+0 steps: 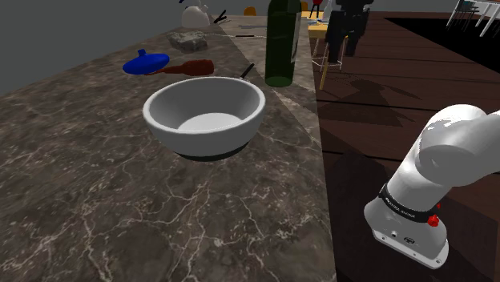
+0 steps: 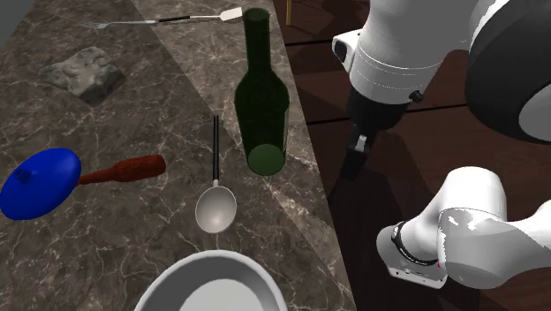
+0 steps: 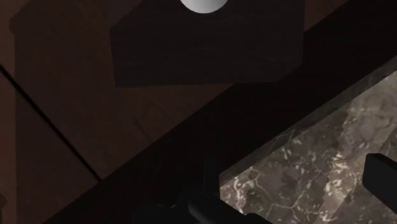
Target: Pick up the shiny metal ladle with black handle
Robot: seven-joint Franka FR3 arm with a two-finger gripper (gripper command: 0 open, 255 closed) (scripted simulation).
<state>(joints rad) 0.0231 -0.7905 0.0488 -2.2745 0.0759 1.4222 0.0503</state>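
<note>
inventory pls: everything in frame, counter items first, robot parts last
ladle: 1, shiny metal cup, black handle, flat on the counter beside the bottle
bottle: 1, dark green, upright near the counter's edge
bowl: 1, pale grey, on the counter
lid: 1, blue, with a knob, on the counter
red-brown bottle: 1, lying beside the lid
stone-like block: 1, grey, on the counter
long utensil: 1, white head, at the counter's far end
counter: 1, dark marble
floor: dark wood
arm: 1, white
gripper: 1, black, open, above the floor off the counter's edge
</note>
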